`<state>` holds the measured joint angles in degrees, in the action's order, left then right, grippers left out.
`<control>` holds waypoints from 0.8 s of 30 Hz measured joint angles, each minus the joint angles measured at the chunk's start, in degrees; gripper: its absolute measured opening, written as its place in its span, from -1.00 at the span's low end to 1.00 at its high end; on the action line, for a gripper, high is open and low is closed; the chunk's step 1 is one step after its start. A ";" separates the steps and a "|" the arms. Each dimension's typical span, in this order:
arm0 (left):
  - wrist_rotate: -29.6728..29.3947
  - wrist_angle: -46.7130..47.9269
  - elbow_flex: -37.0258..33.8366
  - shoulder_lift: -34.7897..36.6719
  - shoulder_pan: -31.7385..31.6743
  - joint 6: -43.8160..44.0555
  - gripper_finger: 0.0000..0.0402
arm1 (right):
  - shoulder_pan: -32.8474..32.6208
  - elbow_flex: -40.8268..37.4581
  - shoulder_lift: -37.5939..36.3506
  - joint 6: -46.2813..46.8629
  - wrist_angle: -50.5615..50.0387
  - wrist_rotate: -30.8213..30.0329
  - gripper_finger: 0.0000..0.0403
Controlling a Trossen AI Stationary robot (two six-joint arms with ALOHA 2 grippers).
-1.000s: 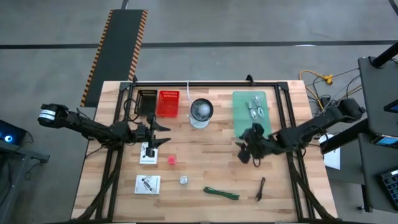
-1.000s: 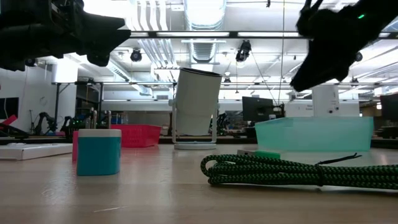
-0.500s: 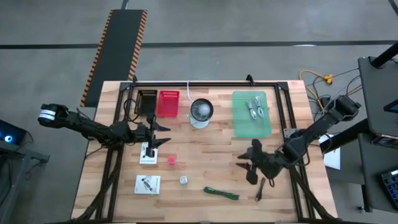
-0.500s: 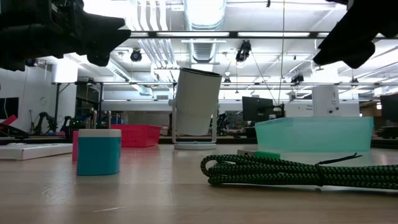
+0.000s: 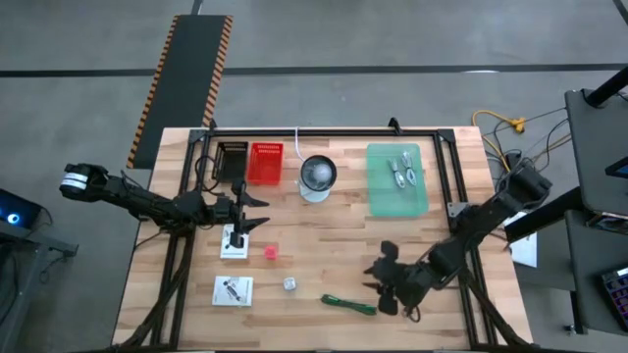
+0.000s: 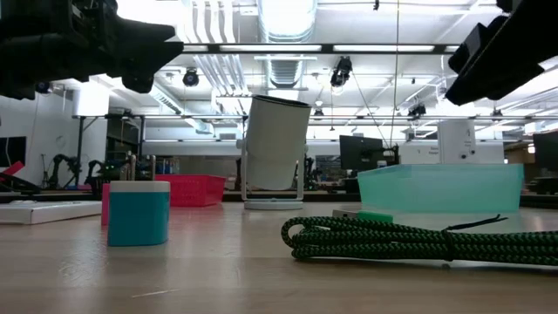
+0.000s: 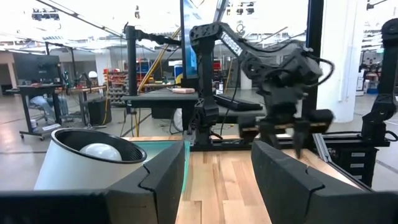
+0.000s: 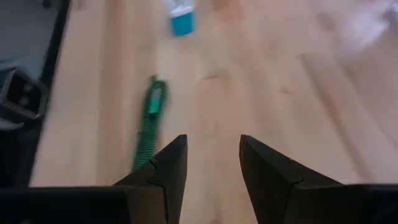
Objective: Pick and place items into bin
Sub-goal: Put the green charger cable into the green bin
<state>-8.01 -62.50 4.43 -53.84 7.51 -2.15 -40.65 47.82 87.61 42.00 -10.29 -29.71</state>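
My right gripper (image 5: 381, 286) hovers above the green strip (image 5: 349, 304), jaws apart, empty; my left gripper (image 5: 257, 211), jaws apart, waits over a white card (image 5: 234, 242).

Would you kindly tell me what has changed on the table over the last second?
The right gripper has swung from beside the translucent green bin down toward the table's front edge, now near the coiled green strip; its jaws are open and empty. The left gripper, above the white card, and all items stayed put.
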 joint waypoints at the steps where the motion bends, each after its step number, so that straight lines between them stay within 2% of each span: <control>1: -0.01 -0.02 0.00 0.00 0.00 0.00 -0.15 | 0.00 1.05 1.33 -1.00 0.11 1.08 -0.34; 6: 0.00 -0.08 0.00 0.00 -0.02 0.07 -0.15 | -0.01 6.53 7.34 -6.64 -0.19 4.58 -0.35; 10: 0.00 -0.05 0.00 0.00 -0.02 0.13 -0.15 | 0.01 11.27 10.90 -10.85 -0.78 4.91 -0.34; 16: 0.00 -0.02 0.00 0.00 0.00 0.17 -0.15 | 0.06 17.42 14.16 -12.73 -7.43 4.41 -0.34; 20: 0.00 -0.04 0.00 0.00 -0.01 0.22 -0.15 | 0.19 18.68 16.35 -12.73 -9.70 4.25 -0.32; 24: 0.00 -0.01 0.00 0.00 -0.01 0.22 -0.15 | 0.70 18.54 17.57 -12.49 -11.20 4.27 -0.20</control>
<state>-8.01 -62.51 4.43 -53.84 7.50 -1.93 -39.96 66.36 105.18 29.51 -21.49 -25.44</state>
